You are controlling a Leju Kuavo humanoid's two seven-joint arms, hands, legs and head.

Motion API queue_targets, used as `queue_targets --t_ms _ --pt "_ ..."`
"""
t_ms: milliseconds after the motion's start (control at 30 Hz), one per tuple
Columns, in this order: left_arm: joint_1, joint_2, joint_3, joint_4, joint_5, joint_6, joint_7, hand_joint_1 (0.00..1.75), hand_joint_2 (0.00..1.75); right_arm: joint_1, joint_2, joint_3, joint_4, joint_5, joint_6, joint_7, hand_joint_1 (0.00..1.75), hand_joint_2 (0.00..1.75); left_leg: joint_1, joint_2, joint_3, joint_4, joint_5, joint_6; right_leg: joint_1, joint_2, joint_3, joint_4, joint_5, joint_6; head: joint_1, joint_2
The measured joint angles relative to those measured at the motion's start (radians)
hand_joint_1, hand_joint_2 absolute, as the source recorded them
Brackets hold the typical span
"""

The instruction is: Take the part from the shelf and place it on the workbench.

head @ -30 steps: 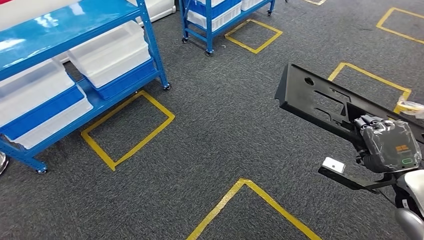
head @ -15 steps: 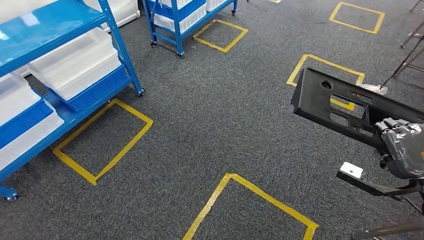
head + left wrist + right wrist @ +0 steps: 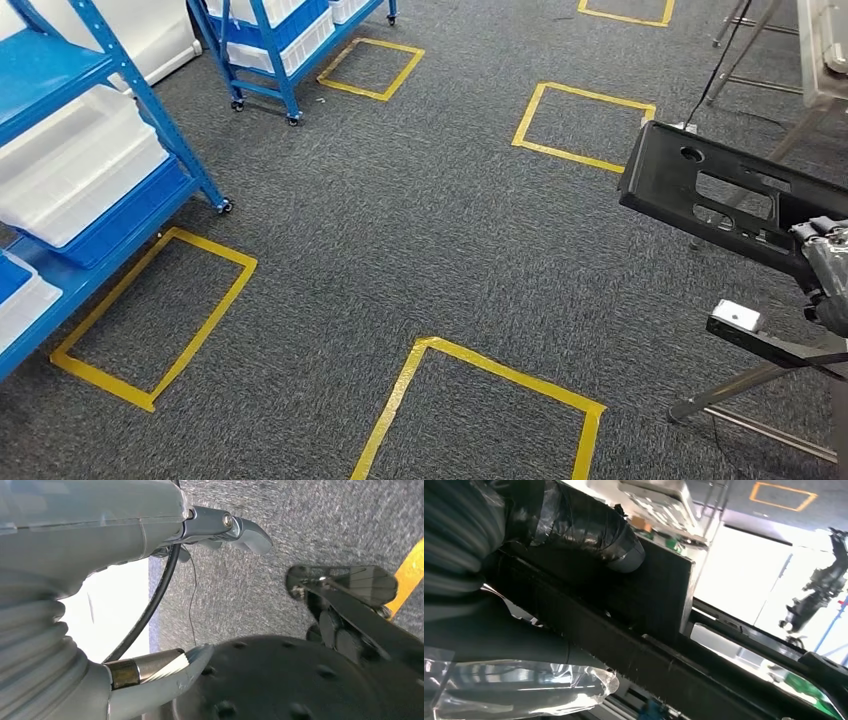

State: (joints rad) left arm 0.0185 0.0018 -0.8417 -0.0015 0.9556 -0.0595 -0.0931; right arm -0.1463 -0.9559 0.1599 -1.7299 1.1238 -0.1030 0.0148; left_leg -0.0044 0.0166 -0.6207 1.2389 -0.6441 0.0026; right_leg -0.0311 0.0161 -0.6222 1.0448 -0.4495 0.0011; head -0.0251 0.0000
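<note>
The part [image 3: 715, 190] is a long black plastic panel with cut-out slots, and it hangs in the air at the right of the head view. My right hand [image 3: 828, 275], wrapped in clear film, grips its near end. Below the hand runs a black bar with a white tag [image 3: 735, 318]. In the right wrist view the taped thumb [image 3: 594, 527] presses on the panel [image 3: 654, 600]. The blue shelf [image 3: 70, 130] with white bins stands at the far left. My left hand [image 3: 125, 605] hangs over the carpet, its thumb [image 3: 245, 530] apart from the fingers, holding nothing.
A second blue wheeled rack [image 3: 265, 40] stands at the back. Yellow tape squares [image 3: 490, 400] mark the grey carpet. Metal stand legs [image 3: 755, 395] lie at the right, more legs [image 3: 750, 45] at the back right beside a pale table edge [image 3: 825, 45].
The whole view has swung to the right, so the shelves slide off to the left and stand legs come in at the right. The panel stays in my right hand.
</note>
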Motion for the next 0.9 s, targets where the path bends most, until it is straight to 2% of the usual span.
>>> queue_targets --t_ms 33,67,100,133,200,267,333,367,400,467,500,533,567,600,667,700,733,767,833,867,900 --pt "0.001 0.0 -0.001 0.0 0.0 0.0 0.0 0.0 1.75 0.0 0.0 0.0 0.002 -0.002 0.001 0.0 1.75 1.75 0.0 -0.006 -0.024 0.05 -0.014 0.002 0.003 0.011 -0.002 0.001 0.001 -0.002 0.0 0.0" --pt "0.001 0.0 -0.002 0.0 0.001 0.0 0.0 0.0 1.75 0.002 0.0 -0.001 0.005 -0.007 0.001 0.001 1.75 1.75 0.0 -0.009 -0.033 0.066 -0.008 0.006 0.005 0.024 -0.004 0.001 0.002 -0.003 0.0 0.0" --pt "0.002 0.0 -0.003 0.0 0.002 0.0 0.0 0.0 1.75 0.005 -0.001 -0.004 0.008 -0.013 0.002 0.001 1.75 1.75 -0.001 -0.012 -0.023 0.041 0.019 0.011 0.007 0.036 -0.004 0.003 0.002 -0.003 0.0 0.0" --pt "0.003 0.0 -0.004 0.0 0.003 0.0 0.001 0.0 1.75 0.009 -0.002 -0.01 0.011 -0.02 0.004 0.002 1.75 1.75 -0.002 -0.023 0.003 -0.017 0.058 0.018 0.008 0.049 -0.004 0.004 0.003 -0.003 0.0 0.0" --pt "0.006 0.002 -0.005 0.001 0.006 0.0 0.001 0.0 1.75 0.018 -0.004 -0.03 0.02 -0.031 0.008 0.002 1.75 1.75 -0.004 -0.077 0.061 -0.149 0.121 0.033 0.007 0.071 -0.006 0.006 0.005 0.001 0.001 0.0" --pt "0.007 0.004 -0.006 0.002 0.008 0.0 0.001 0.0 1.75 0.029 -0.003 -0.055 0.034 -0.04 0.015 0.003 1.75 1.75 -0.007 -0.111 0.086 -0.21 0.136 0.04 0.001 0.093 -0.014 0.004 0.012 0.012 0.0 0.0" --pt "0.006 0.004 -0.008 0.002 0.01 -0.001 0.001 0.0 1.75 0.045 -0.003 -0.079 0.051 -0.05 0.024 0.007 1.75 1.75 -0.007 -0.093 0.092 -0.227 0.143 0.045 -0.005 0.117 -0.021 -0.003 0.022 0.028 0.0 0.0" --pt "0.005 0.004 -0.01 0.002 0.012 -0.001 0.001 0.0 1.75 0.054 -0.002 -0.093 0.061 -0.053 0.028 0.009 1.75 1.75 -0.006 -0.08 0.097 -0.24 0.151 0.048 -0.004 0.111 -0.024 -0.002 0.022 0.033 0.001 0.0" --pt "0.005 0.003 -0.012 0.002 0.014 -0.001 0.001 0.0 1.75 0.06 -0.001 -0.107 0.071 -0.055 0.031 0.011 1.75 1.75 -0.005 -0.065 0.102 -0.255 0.16 0.053 -0.002 0.09 -0.032 0.011 0.011 0.036 0.002 0.0" --pt "0.007 0.003 -0.014 0.002 0.017 -0.001 0.0 0.0 1.75 0.066 0.005 -0.135 0.092 -0.056 0.038 0.014 1.75 1.75 -0.007 -0.035 0.107 -0.272 0.171 0.06 0.003 0.026 -0.073 0.096 -0.04 0.039 0.004 0.0" --pt "0.009 0.003 -0.014 0.002 0.018 -0.001 0.0 0.0 1.75 0.069 0.009 -0.144 0.1 -0.057 0.042 0.015 1.75 1.75 -0.008 -0.02 0.106 -0.272 0.171 0.062 0.002 0.006 -0.1 0.156 -0.069 0.042 0.004 0.0" --pt "0.01 0.003 -0.015 0.002 0.019 -0.001 0.0 0.0 1.75 0.075 0.013 -0.151 0.108 -0.057 0.046 0.015 1.75 1.75 -0.009 -0.006 0.104 -0.271 0.17 0.062 0.0 -0.003 -0.123 0.207 -0.088 0.046 0.004 0.0" --pt "0.01 0.003 -0.015 0.002 0.02 -0.001 0.0 0.0 1.75 0.081 0.017 -0.155 0.116 -0.058 0.049 0.015 1.75 1.75 -0.009 0.008 0.102 -0.269 0.169 0.06 -0.003 -0.009 -0.131 0.229 -0.09 0.05 0.004 0.0" --pt "0.011 0.003 -0.016 0.002 0.022 -0.001 0.0 0.0 1.75 0.087 0.02 -0.158 0.122 -0.059 0.052 0.015 1.75 1.75 -0.01 0.023 0.1 -0.265 0.166 0.059 -0.007 -0.013 -0.121 0.216 -0.076 0.055 0.004 0.0" --pt "0.01 0.002 -0.016 0.002 0.03 -0.001 0.0 0.0 1.75 0.092 0.022 -0.166 0.131 -0.06 0.058 0.015 1.75 1.75 -0.009 0.049 0.097 -0.252 0.156 0.051 -0.012 -0.039 -0.055 0.101 -0.027 0.061 0.004 0.0" --pt "0.01 0.002 -0.017 0.002 0.035 -0.002 0.0 0.0 1.75 0.092 0.025 -0.17 0.135 -0.06 0.063 0.016 1.75 1.75 -0.011 0.059 0.095 -0.244 0.149 0.045 -0.011 -0.059 -0.024 0.047 -0.009 0.061 0.004 0.0" --pt "0.009 0.003 -0.016 0.002 0.039 -0.002 0.0 0.0 1.75 0.093 0.028 -0.174 0.139 -0.06 0.068 0.017 1.75 1.75 -0.012 0.068 0.095 -0.238 0.142 0.038 -0.008 -0.073 -0.003 0.013 -0.002 0.055 0.004 0.0" --pt "0.008 0.003 -0.017 0.002 0.041 -0.002 0.001 0.0 1.75 0.094 0.032 -0.176 0.144 -0.061 0.073 0.018 1.75 1.75 -0.013 0.077 0.096 -0.233 0.136 0.031 -0.004 -0.079 0.001 0.004 -0.004 0.046 0.004 0.0" --pt "0.004 0.004 -0.017 0.002 0.046 -0.005 0.003 0.0 1.75 0.096 0.037 -0.179 0.155 -0.062 0.08 0.019 1.75 1.75 -0.014 0.095 0.103 -0.229 0.128 0.019 0.0 -0.062 -0.002 0.009 -0.004 0.027 0.003 0.0" --pt "0.002 0.004 -0.017 0.002 0.048 -0.007 0.005 0.0 1.75 0.097 0.039 -0.18 0.161 -0.062 0.082 0.02 1.75 1.75 -0.013 0.092 0.104 -0.223 0.122 0.014 -0.001 -0.051 -0.003 0.008 -0.002 0.021 0.003 0.0" --pt "0.001 0.003 -0.017 0.002 0.05 -0.009 0.006 0.0 1.75 0.097 0.04 -0.181 0.167 -0.062 0.085 0.021 1.75 1.75 -0.01 0.075 0.099 -0.206 0.108 0.01 -0.003 -0.042 -0.004 0.005 0.001 0.013 0.003 0.0"
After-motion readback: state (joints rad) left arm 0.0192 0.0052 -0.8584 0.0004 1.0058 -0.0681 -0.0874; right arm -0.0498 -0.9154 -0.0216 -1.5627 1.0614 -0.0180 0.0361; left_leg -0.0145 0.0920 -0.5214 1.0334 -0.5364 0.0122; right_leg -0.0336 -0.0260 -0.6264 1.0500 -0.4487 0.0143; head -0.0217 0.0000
